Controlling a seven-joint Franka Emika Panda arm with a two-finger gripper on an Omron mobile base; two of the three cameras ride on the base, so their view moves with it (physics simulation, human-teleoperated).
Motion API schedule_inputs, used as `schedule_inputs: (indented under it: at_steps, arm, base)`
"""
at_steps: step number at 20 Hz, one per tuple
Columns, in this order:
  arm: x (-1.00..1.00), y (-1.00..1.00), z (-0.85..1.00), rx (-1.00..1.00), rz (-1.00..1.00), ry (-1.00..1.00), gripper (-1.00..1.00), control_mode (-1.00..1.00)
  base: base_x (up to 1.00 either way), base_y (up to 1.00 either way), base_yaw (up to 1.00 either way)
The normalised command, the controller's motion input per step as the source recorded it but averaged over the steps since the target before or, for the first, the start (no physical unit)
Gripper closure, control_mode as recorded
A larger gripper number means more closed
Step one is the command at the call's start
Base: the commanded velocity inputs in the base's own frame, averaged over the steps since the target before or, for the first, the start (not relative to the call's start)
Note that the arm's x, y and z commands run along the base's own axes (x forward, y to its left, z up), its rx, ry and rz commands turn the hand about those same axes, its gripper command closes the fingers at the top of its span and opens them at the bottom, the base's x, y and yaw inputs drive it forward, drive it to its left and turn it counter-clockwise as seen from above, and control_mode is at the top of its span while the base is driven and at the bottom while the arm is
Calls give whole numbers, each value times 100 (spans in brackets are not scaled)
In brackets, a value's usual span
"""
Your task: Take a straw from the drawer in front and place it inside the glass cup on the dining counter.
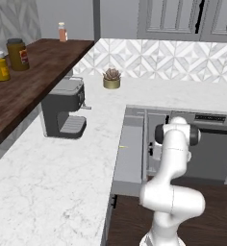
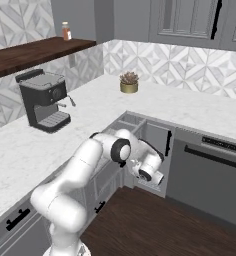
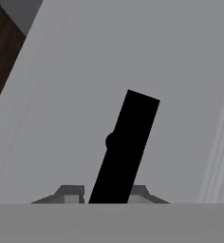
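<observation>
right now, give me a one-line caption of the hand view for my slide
Two-finger gripper clamped on the straight black bar handle of the grey panelled drawer front, dark wood floor in the corner.

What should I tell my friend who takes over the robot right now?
The tool looks closed on the black drawer handle, one fingertip on each side.
The drawer is pulled open from under the marble counter.
The straw lies inside the drawer, untouched.
Done: the drawer is open.
Left: let go of the handle, pick up the straw, carry it to the glass cup on the dining counter and put it in.
</observation>
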Motion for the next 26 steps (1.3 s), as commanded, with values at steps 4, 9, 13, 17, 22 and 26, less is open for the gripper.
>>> schedule_inputs:
  at_steps: [4,9,13,17,22,26]
  arm:
    - [0,-100,17,0,0,5,100,-100]
    - [0,-81,14,0,0,13,-100,-100]
    - [-29,-29,0,-4,0,9,-100,-100]
    - [-98,-16,0,-9,0,0,-100,-100]
    - [-100,-18,33,-9,0,-9,-100,-100]
    - [-90,-2,99,-11,0,-24,-100,-100]
  base:
    - [0,0,0]
    - [0,0,0]
    - [0,0,0]
    - [0,0,0]
    - [0,0,0]
    - [0,0,0]
